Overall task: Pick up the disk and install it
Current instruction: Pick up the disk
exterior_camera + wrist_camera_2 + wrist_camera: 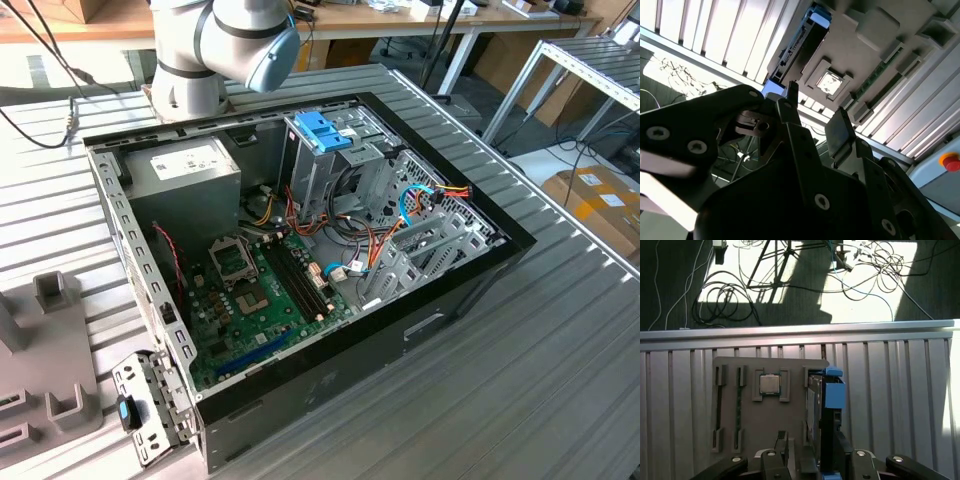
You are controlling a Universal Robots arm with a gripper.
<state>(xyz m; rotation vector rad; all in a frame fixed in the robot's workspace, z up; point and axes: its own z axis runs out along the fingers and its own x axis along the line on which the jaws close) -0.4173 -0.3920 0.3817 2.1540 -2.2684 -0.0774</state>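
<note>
- The gripper [811, 440] is seen with its fingers [782, 441] spread apart; nothing is pinched.
- The disk [821, 407] is stood on edge in a slot of a grey holder tray [765, 415], in line with the gap between the fingers.
- In the second wrist view the disk [799, 42] is seen well clear of the fingertips, so no contact is made.
- A blue plastic piece [834, 390] is carried at the disk's far end.
- The disk's label is turned edge-on; no writing can be read.
- A processor chip [770, 384] is seated in a recess of the tray, just beside the disk.
- The tray is laid on a slatted metal table [900, 405]; loose cables [725, 305] are strewn on the floor beyond its edge.
- A red button [951, 161] is caught in the second wrist view.
- In the exterior view an open computer case [430, 325] is set on the slatted table.
- Inside it a motherboard [250, 300] and a blue handle [322, 132] atop the drive cage are seen.
- A power-supply box [190, 185] is also seen; its white sticker [187, 160] is too small to be read.
- The arm [225, 45] is mounted behind the case.
</note>
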